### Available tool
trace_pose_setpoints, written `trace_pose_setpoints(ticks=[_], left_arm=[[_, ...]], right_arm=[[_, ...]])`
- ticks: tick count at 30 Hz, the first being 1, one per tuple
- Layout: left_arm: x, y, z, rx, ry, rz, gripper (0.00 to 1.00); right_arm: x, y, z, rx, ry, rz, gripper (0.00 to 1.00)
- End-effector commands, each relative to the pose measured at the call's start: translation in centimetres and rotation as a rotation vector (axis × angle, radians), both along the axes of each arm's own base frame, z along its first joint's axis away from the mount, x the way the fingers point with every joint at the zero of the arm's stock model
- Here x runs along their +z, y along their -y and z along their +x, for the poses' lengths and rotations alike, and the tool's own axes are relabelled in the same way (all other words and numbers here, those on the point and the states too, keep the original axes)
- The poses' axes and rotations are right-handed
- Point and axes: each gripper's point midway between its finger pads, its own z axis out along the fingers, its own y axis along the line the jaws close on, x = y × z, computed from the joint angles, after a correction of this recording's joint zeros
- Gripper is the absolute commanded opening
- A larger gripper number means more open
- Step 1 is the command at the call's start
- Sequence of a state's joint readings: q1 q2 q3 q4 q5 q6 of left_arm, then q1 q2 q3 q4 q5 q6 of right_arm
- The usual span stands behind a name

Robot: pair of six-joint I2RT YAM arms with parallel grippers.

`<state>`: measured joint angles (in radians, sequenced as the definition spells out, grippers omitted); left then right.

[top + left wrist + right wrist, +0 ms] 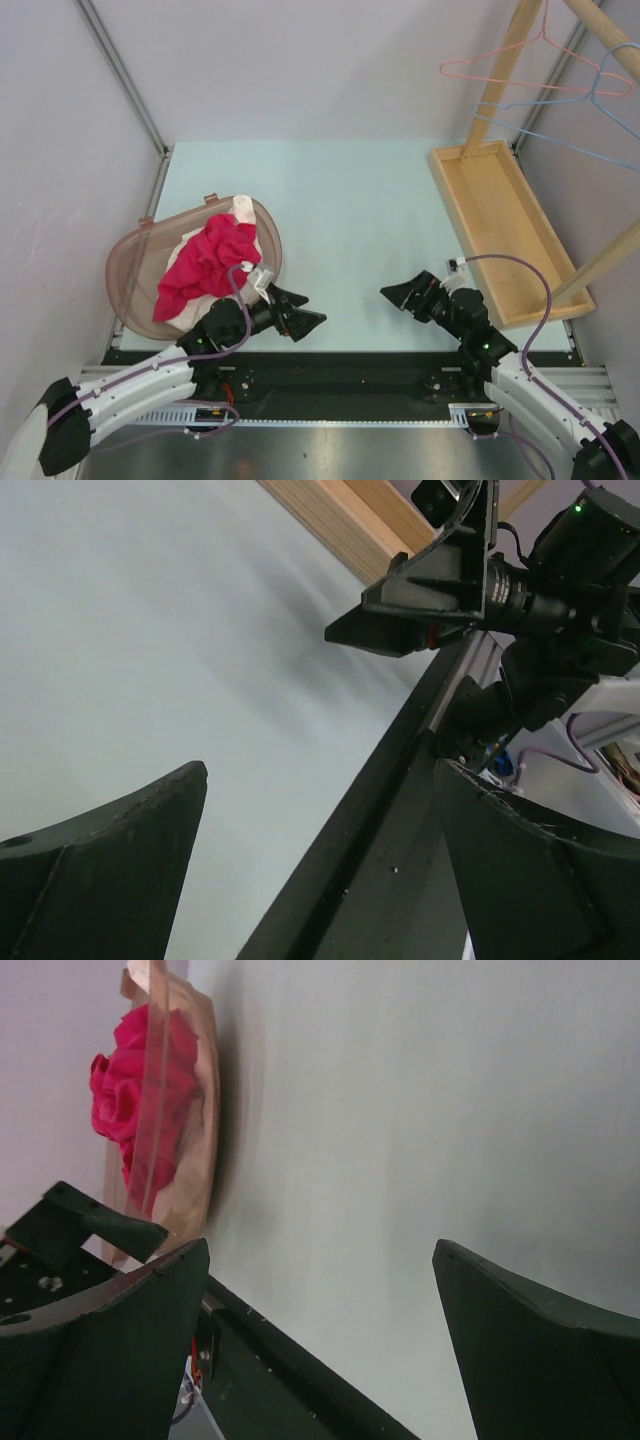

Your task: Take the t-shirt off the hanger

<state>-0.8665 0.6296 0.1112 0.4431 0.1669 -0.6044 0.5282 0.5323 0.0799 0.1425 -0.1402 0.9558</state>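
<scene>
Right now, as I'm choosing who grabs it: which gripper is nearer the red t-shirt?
Left. The left gripper sits just right of the red t-shirt in the basket; the right gripper is farther right, beside the wooden tray.

The crimson t-shirt (210, 262) lies crumpled in the brown basket (120, 262), well apart from the bare pink hanger (460, 64).

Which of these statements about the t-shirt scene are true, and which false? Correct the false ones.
The red t-shirt lies in the brown basket. True.
The left gripper grips the t-shirt. False: it is open, holding nothing.
The pink hanger hangs bare on the rack. True.
The right gripper is shut. False: its jaws are open.
The wooden tray lies at the left of the top view. False: it lies at the right.
</scene>
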Motion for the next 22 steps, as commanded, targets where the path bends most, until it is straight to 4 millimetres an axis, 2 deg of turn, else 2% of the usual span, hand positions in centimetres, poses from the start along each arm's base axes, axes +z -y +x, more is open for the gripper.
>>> trace_pose_setpoints(ticks=[1, 3, 4, 5, 7, 8, 12, 17, 18, 20, 22], left_arm=[[-0.6, -0.6, -2.4, -0.063, -0.004, -0.116, 1.0], [-1.1, -1.0, -2.8, -0.062, -0.019, -0.142, 1.0], [-2.3, -1.3, -3.1, -0.061, -0.039, -0.139, 1.0], [-1.9, -1.5, -3.3, -0.063, -0.03, -0.173, 1.0], [-2.7, -1.7, -3.4, -0.057, -0.051, -0.167, 1.0], [-2.5, -1.7, -3.5, -0.059, -0.046, -0.177, 1.0], [-4.3, -1.9, -3.6, -0.053, -0.078, -0.118, 1.0], [-5.4, -2.1, -3.2, -0.024, -0.111, -0.092, 1.0], [-5.8, -2.1, -3.1, -0.015, -0.132, -0.084, 1.0], [-6.1, -2.2, -3.2, -0.008, -0.158, -0.108, 1.0], [-5.3, -1.9, -3.6, -0.035, -0.162, -0.145, 1.0]], right_arm=[[2.0, -0.4, -0.4, 0.018, 0.125, 0.15, 1.0], [1.3, -0.1, -0.6, 0.003, 0.124, 0.162, 1.0], [1.1, 0.0, -0.7, 0.0, 0.134, 0.172, 1.0], [-0.1, 0.2, -0.8, -0.005, 0.107, 0.13, 1.0], [-0.4, 0.5, -0.8, -0.016, 0.109, 0.104, 1.0], [-1.3, 0.8, -0.9, -0.023, 0.085, 0.079, 1.0], [-2.7, 2.1, -0.4, -0.099, 0.052, 0.023, 1.0], [-4.5, 3.7, 0.1, -0.195, -0.008, -0.032, 1.0], [-5.4, 4.1, 0.0, -0.216, -0.04, -0.055, 1.0], [-5.6, 4.2, -0.1, -0.216, -0.046, -0.06, 1.0], [-3.4, 2.8, 0.0, -0.163, 0.001, 0.027, 1.0]])
